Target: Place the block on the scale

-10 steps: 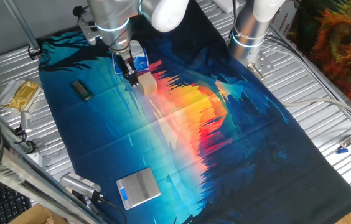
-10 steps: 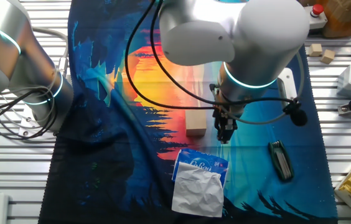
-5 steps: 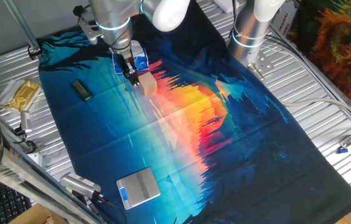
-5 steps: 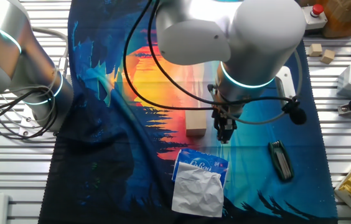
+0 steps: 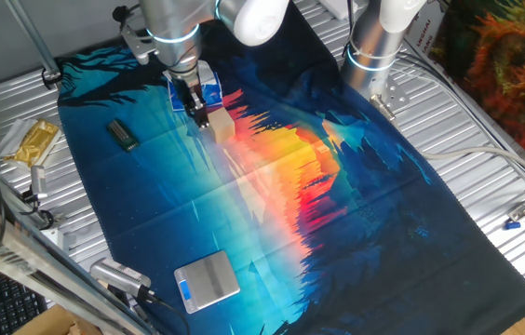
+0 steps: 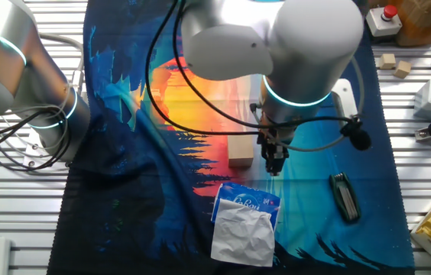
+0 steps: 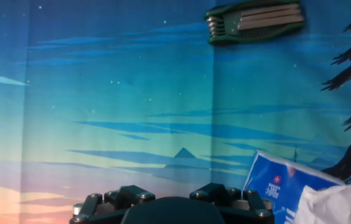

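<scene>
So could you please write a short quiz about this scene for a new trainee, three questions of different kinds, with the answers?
1. True or false: the small tan wooden block already rests on the flat silver pocket scale.
2. Multiple choice: in the other fixed view, where is the gripper relative to the block? A) on top of it B) beside it, on the side toward the dark folding tool C) behind the blue-and-white tissue packet
3. Fill in: the block lies on a printed ____ that covers the table.

Key: 1 false; 2 B; 3 cloth.
</scene>
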You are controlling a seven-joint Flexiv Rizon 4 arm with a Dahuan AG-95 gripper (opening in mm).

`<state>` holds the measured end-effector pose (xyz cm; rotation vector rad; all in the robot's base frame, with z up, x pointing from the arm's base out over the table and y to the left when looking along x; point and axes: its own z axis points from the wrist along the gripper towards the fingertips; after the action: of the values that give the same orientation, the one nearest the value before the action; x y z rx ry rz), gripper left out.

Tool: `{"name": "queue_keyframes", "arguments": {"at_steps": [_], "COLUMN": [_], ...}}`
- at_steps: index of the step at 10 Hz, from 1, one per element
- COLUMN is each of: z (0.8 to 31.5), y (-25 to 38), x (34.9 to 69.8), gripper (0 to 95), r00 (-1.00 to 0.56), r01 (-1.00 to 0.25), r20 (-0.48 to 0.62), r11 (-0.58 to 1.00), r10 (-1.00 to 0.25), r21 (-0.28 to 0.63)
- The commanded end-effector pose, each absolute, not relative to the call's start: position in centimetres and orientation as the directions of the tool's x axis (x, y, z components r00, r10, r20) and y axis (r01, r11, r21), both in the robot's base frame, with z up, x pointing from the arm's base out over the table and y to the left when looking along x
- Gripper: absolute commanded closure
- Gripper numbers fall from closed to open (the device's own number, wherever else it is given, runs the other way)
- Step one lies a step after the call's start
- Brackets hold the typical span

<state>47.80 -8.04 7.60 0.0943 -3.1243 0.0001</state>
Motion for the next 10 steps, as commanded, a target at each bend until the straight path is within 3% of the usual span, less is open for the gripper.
{"name": "queue_keyframes", "arguments": {"at_steps": [1, 10], "z": [7.7, 6.0], "y": [-8.0, -6.8], "x": [47.8, 45.6], "gripper": [19.0, 19.0], "r00": [-0.998, -1.000], "r01": [-0.060, 0.008], "r20": [0.018, 0.010], "r11": [0.998, 0.999], "r10": [-0.060, 0.008], "r21": [-0.016, 0.035]}}
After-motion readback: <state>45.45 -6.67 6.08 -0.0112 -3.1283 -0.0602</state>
